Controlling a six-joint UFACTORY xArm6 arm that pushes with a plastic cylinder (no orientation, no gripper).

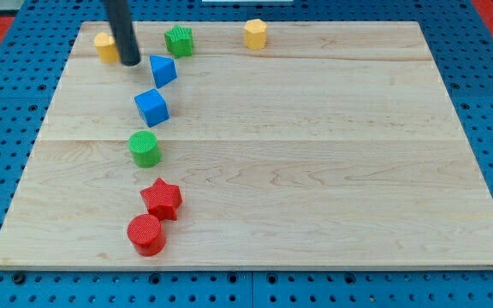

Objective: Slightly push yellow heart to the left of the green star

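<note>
The yellow heart lies near the board's top left corner, partly hidden behind my rod. The green star sits to its right along the top edge. My tip rests on the board just right of the yellow heart, touching or almost touching it, and to the left of the green star and the blue triangle-like block.
A yellow hexagon is at the top middle. A blue cube, a green cylinder, a red star and a red cylinder run down the left side. The wooden board lies on a blue pegboard.
</note>
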